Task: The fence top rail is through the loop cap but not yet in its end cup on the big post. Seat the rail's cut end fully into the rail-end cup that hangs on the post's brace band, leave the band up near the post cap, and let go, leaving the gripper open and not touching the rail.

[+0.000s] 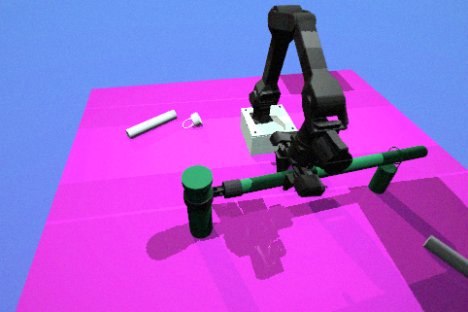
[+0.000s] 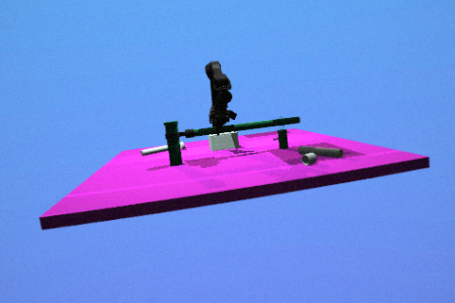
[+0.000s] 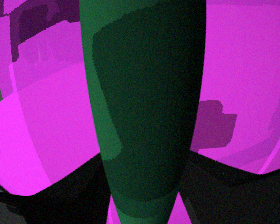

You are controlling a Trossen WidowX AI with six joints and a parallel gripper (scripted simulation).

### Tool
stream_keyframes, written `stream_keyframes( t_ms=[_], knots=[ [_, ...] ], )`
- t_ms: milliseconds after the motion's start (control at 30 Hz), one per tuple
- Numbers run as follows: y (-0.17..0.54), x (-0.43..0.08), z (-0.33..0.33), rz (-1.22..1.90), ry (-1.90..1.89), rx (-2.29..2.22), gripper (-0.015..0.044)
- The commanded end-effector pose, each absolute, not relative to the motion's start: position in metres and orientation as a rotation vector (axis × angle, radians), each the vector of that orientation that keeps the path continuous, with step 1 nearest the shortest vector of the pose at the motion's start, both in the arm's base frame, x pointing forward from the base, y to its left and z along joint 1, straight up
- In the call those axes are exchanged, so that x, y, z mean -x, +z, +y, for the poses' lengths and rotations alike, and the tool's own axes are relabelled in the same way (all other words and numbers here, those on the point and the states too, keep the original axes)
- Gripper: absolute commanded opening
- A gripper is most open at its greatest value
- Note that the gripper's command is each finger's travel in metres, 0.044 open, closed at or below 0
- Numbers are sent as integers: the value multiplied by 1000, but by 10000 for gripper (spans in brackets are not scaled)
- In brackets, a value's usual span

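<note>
Between the big post (image 1: pixel 200 218) (image 2: pixel 174 152) and the small post (image 1: pixel 382 179) (image 2: pixel 282 139), the end effector (image 1: pixel 303 174) (image 2: pixel 218 130) (image 3: pixel 140 153) is closed partway on the rail (image 1: pixel 269 181) (image 2: pixel 255 126) (image 3: pixel 148 90), one finger to each side of it. The rail's long axis runs from post to post, crosswise to the fingers. Its cut end lies toward the big post, at the mouth of the rail-end cup (image 1: pixel 232 189) (image 2: pixel 190 133); insertion depth cannot be told. The far end passes through the loop cap's wire loop (image 1: pixel 394 149) (image 2: pixel 281 118) above the small post.

The brace band (image 1: pixel 198 204) (image 2: pixel 171 135) sits high on the big post, just below the post cap (image 1: pixel 197 177) (image 2: pixel 171 123). The next move, if seating is incomplete, should be a push along the rail's axis toward the big post, followed by release and withdrawal. Off-axis force could tilt the cup or lower the band.

The counter (image 1: pixel 112 193) (image 2: pixel 137 190) is magenta. A pale tube (image 1: pixel 151 123) (image 2: pixel 154 151) and a grey tube (image 1: pixel 449 254) (image 2: pixel 326 152) lie well apart from the cup.
</note>
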State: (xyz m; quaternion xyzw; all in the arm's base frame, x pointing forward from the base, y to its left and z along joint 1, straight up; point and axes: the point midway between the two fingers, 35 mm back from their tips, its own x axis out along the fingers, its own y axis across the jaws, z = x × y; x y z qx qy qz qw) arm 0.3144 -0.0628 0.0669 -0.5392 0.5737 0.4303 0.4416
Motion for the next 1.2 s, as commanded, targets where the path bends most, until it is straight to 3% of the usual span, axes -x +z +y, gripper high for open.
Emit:
stream_keyframes(
  t_ms=[0,1167],
  knots=[
    [68,-315,-67,1428,1062,1346,0],
    [70,-316,-81,1428,1061,1347,0]
  ],
)
